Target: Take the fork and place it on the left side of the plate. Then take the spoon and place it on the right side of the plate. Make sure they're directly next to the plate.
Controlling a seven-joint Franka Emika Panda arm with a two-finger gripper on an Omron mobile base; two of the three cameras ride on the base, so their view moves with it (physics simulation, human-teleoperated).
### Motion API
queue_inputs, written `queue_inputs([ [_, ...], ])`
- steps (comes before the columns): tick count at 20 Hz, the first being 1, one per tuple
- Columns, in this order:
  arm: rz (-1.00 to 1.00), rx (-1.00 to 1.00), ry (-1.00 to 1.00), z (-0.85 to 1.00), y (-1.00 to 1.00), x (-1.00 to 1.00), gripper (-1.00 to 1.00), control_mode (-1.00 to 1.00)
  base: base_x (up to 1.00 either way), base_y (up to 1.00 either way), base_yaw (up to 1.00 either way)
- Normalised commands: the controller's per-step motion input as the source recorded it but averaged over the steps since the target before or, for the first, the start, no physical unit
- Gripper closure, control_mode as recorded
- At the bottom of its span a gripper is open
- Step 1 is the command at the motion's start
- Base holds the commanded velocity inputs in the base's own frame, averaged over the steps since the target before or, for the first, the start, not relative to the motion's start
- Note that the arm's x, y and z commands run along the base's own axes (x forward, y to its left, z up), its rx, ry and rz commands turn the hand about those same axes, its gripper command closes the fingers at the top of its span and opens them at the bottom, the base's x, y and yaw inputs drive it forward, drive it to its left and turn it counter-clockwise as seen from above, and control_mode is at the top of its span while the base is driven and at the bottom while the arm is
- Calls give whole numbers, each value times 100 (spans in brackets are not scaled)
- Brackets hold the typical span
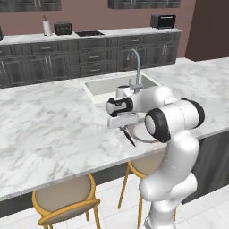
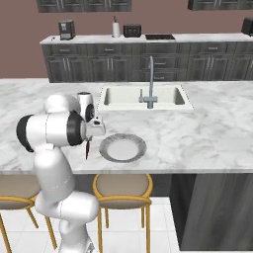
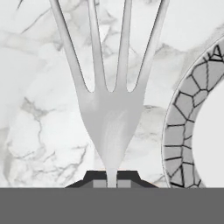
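The fork (image 3: 109,113) hangs clenched in our claw (image 3: 111,177) above the marble table (image 1: 53,129), near its front edge, just beside the plate (image 2: 123,147)

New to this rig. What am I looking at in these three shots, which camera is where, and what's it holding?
It is a rendered kitchen with a white robot arm on a drivable base, parked at a marble counter with a sink set in it. Two pictures come from cameras on the base, looking forward over the arm from its left and from its right. The third comes from a camera on the hand, looking along the gripper. The gripper is shut on the fork: silver tines fill the hand view, and they hang, looking dark, below the hand in the base views. The plate, grey rim and white centre, lies on the counter just beside the fork. I cannot make out the spoon here.
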Motion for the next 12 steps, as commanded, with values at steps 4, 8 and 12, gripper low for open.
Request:
queue_inputs([
  [4, 0, 1, 11, -30, 1, 52, 100, -100, 0, 0, 0],
  [8, 0, 0, 9, -30, 0, 29, 100, -100, 0, 0, 0],
  [12, 0, 0, 5, -29, 1, 23, 100, -100, 0, 0, 0],
])
